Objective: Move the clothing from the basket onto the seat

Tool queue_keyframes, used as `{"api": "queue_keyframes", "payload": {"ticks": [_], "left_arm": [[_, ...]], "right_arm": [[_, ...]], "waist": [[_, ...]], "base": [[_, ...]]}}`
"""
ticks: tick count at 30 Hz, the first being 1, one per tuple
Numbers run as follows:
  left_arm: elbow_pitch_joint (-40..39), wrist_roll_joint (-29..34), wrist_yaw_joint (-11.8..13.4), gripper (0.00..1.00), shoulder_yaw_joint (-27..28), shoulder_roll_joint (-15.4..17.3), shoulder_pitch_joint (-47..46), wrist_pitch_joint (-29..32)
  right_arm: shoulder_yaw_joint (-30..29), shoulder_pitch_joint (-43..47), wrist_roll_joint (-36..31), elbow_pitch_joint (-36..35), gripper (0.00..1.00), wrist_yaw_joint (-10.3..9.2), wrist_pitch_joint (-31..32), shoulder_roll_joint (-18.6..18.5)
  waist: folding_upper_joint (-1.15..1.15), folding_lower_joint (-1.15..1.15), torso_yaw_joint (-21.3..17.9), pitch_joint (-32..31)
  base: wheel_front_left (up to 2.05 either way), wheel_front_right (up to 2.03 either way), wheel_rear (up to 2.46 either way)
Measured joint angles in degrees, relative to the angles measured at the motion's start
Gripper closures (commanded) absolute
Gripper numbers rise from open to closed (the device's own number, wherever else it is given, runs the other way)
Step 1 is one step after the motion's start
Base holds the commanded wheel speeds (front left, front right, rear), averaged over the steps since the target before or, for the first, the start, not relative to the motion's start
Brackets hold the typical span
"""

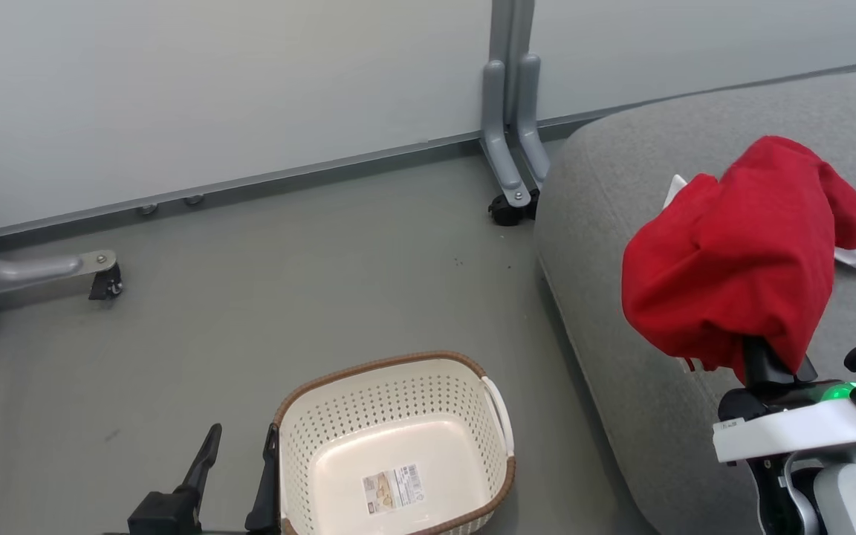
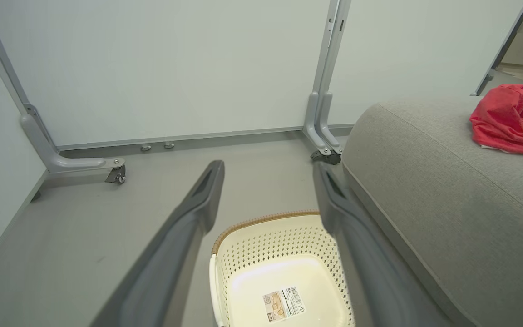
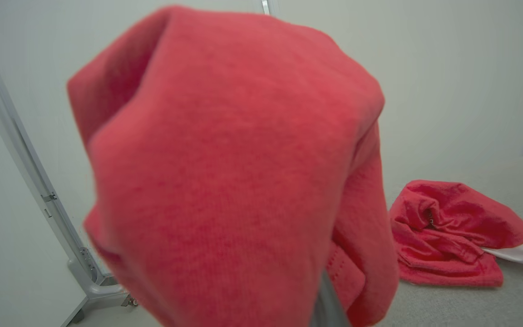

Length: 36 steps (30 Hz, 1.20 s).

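My right gripper is raised over the grey seat, shut on a red garment that drapes over its fingers and hides them. In the right wrist view this garment hangs close in front of the lens. A second red garment with a white trim band lies crumpled on the seat beyond it, and it shows again in the left wrist view. The cream basket stands on the floor beside the seat with just a label sticker inside. My left gripper is open and holds nothing, at the basket's left rim.
Pale partition panels close off the back. Their grey feet on casters stand at the seat's corner and at the far left. Grey floor stretches between the basket and the wall.
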Motion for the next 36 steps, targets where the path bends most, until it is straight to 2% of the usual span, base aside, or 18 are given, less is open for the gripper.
{"api": "queue_keyframes", "payload": {"ticks": [14,23,36], "left_arm": [[-0.26,-0.16,-0.01,0.0,-0.94,0.02,-2.59,0.0],[-0.4,-0.22,-0.01,0.0,-2.76,0.22,-5.05,0.0],[0.45,-0.67,-0.01,0.0,-5.49,1.35,-7.95,0.0]], "right_arm": [[-1.72,-1.09,-0.25,-0.88,1.0,0.0,0.0,-0.03],[-4.27,-1.12,-0.45,-1.83,1.0,0.0,0.0,1.31],[-7.3,-0.44,-1.11,-3.69,1.0,0.0,0.0,2.93]], "waist": [[0.0,0.0,-11.93,2.35],[0.0,0.0,-19.34,4.39],[0.0,0.0,-22.5,7.97]], "base": [[0.0,0.0,0.0],[0.0,0.0,0.0],[0.0,0.0,0.0]]}}
